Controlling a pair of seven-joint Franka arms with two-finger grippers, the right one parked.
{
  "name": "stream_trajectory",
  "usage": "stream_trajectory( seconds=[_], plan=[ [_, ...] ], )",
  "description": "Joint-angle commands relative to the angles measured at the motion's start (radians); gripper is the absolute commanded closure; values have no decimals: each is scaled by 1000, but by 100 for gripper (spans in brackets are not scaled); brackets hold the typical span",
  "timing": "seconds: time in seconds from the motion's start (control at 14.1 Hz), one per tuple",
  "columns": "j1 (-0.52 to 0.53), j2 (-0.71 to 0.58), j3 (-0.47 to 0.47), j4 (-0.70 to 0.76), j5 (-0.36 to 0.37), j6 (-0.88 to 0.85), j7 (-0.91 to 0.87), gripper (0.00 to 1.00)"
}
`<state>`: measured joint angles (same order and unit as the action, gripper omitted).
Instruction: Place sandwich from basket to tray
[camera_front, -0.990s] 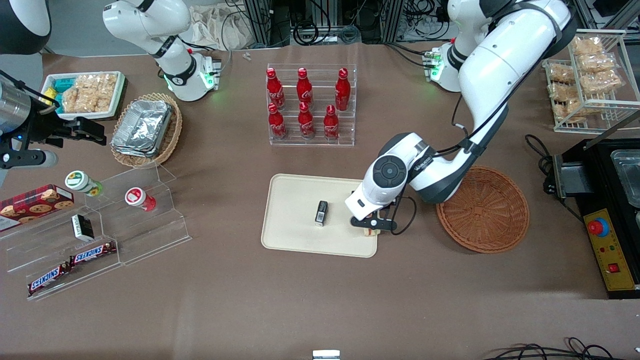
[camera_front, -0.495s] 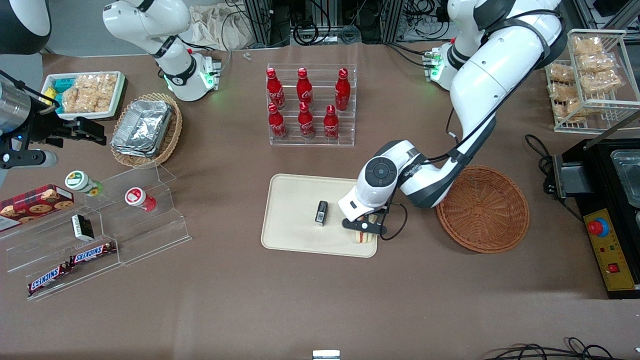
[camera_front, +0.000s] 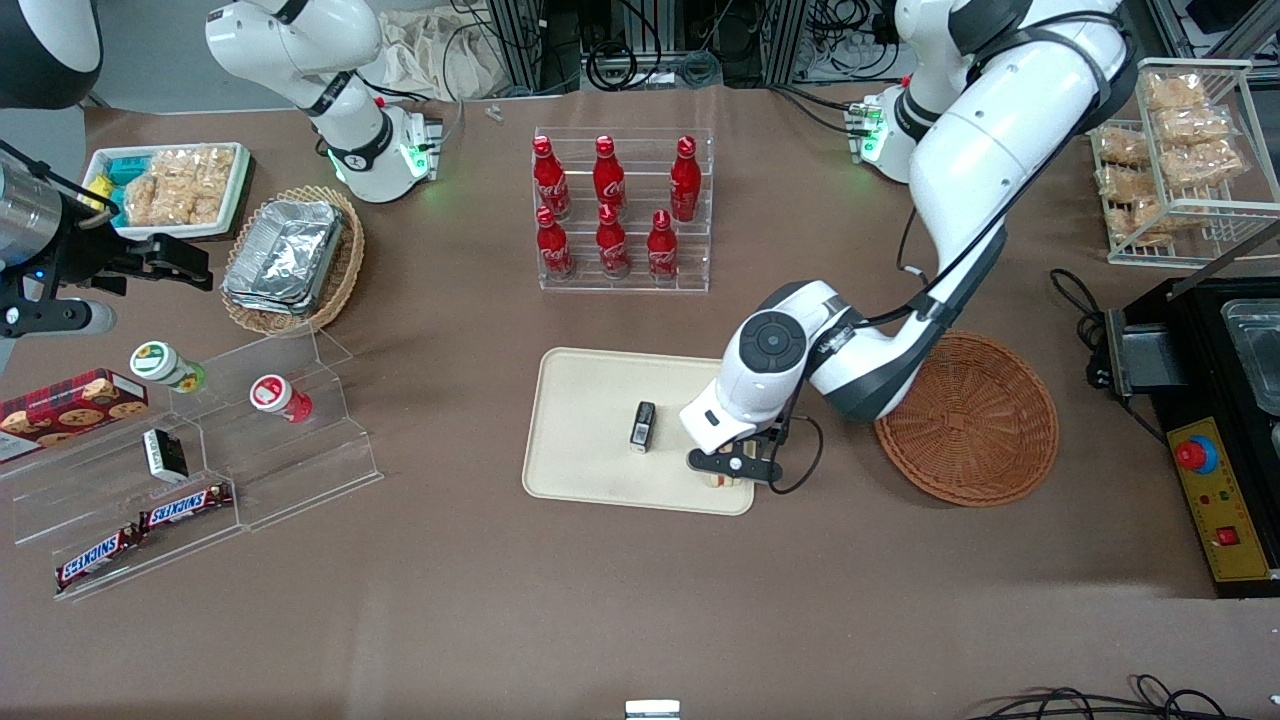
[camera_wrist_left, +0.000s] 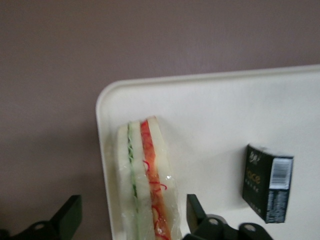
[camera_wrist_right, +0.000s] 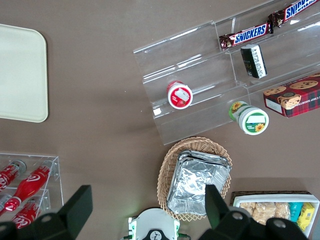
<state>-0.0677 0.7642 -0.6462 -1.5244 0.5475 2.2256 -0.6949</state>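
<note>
The sandwich (camera_wrist_left: 147, 185), a pale wedge with red and green filling layers, lies on the cream tray (camera_wrist_left: 210, 105) close to its rounded corner. In the front view only a bit of the sandwich (camera_front: 716, 481) shows under my left gripper (camera_front: 728, 468). That corner is the tray's (camera_front: 585, 420) corner nearest the front camera, on the basket's side. The gripper (camera_wrist_left: 132, 214) straddles the sandwich, open, with a gap between each finger and the bread. The reddish-brown wicker basket (camera_front: 968, 420) sits empty beside the tray, toward the working arm's end.
A small black box (camera_front: 643, 427) stands on the tray beside the sandwich, also in the left wrist view (camera_wrist_left: 267, 182). A clear rack of red bottles (camera_front: 622, 212) stands farther from the front camera than the tray. A black appliance (camera_front: 1215, 420) is at the working arm's end.
The gripper stayed over the tray corner with the sandwich, shifting slightly toward the front camera. The sandwich now rests on the tray.
</note>
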Motion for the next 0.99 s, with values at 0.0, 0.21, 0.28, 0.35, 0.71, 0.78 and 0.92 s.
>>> stream_trajectory(
  seconds=[0.0,0.21,0.28,0.35,0.71,0.78,0.92],
  plan=[
    [63,-121,-4,-19,-21,-93,-9,0],
    [153,-230,-23,-63,-144,-122,37,0],
    [192,-277,-30,-89,-179,-139,78,0],
    [234,-323,-36,-106,-231,-176,125,0],
    [432,-471,-36,-111,-417,-375,498,0],
    [472,-488,-36,-111,-437,-411,590,0],
    [543,-500,-35,-111,-442,-455,749,0]
  ],
)
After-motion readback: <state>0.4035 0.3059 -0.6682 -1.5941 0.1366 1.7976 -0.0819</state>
